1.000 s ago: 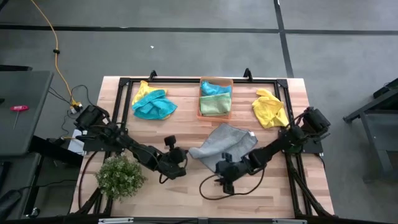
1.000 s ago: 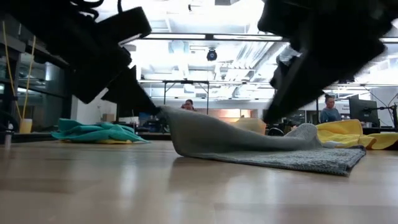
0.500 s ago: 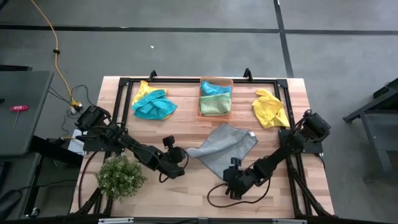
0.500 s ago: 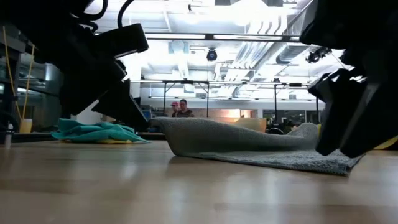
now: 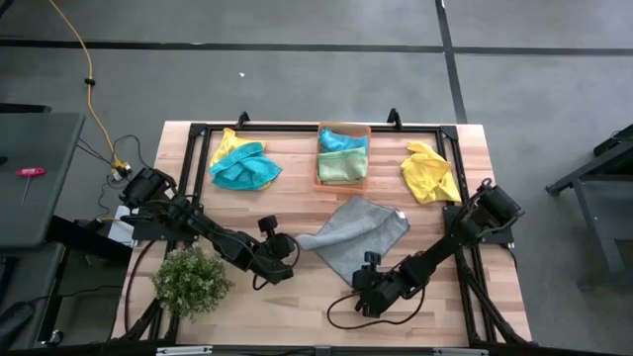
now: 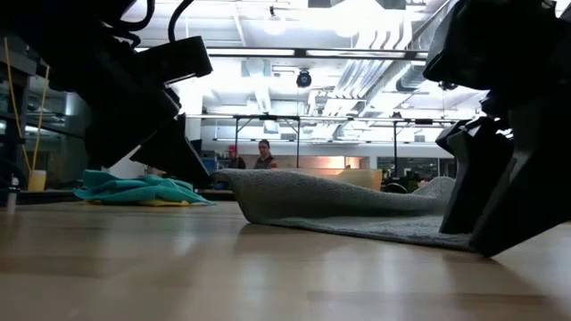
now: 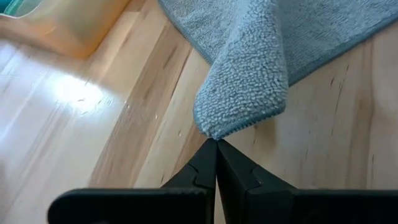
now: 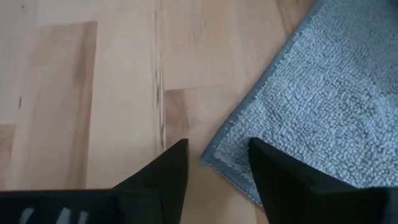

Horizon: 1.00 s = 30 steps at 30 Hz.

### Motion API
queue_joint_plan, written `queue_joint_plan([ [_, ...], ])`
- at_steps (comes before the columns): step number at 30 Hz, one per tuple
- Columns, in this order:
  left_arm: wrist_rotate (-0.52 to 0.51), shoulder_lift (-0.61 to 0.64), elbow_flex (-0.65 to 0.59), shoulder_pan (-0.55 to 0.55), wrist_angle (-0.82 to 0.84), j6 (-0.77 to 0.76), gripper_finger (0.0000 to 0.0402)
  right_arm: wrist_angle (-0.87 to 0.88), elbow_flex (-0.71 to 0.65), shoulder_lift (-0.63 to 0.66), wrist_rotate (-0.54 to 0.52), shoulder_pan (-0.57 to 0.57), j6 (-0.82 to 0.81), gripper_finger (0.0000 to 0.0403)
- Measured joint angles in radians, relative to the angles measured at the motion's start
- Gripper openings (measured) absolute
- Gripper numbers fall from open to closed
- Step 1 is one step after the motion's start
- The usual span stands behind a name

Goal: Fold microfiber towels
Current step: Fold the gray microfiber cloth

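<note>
With the left hand [image 7: 216, 144] pinched shut on one corner of the grey towel [image 5: 358, 229] mid-desk, the right hand [image 8: 217, 163], fingers parted and empty, could miss the near corner and bunch it.

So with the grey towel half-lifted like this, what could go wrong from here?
The left tool pinches only the very tip of the grey towel's corner, so a pull could slip it free. The right tool is open over the near corner; closing now it might catch only the hem or scrape the table. With one corner raised, the towel could bunch.
</note>
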State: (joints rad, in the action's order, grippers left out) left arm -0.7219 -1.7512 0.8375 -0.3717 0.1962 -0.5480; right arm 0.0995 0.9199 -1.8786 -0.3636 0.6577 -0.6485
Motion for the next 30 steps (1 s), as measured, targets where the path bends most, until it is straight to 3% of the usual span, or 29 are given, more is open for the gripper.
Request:
queue_joint_plan([
  [8, 0.011, 0.0, 0.0, 0.0, 0.04, -0.011, 0.0, 0.09, 0.001, 0.0, -0.001, 0.013, -0.104, 0.0011],
  [13, 0.034, 0.029, -0.001, -0.002, 0.147, -0.051, 0.0, 0.139, 0.017, 0.02, -0.019, 0.036, -0.137, 0.0005],
  [18, 0.08, 0.146, 0.0, -0.023, 0.293, -0.119, 0.0, 0.337, 0.118, 0.111, 0.018, 0.058, -0.075, 0.0002],
  [22, 0.09, 0.259, 0.0, -0.05, 0.381, -0.17, 0.0, 0.5, 0.224, 0.187, -0.034, 0.058, -0.042, 0.0001],
  [30, 0.132, 0.308, 0.0, -0.1, 0.369, -0.157, 0.0, 0.601, 0.332, 0.245, -0.046, 0.057, 0.0, 0.0001],
])
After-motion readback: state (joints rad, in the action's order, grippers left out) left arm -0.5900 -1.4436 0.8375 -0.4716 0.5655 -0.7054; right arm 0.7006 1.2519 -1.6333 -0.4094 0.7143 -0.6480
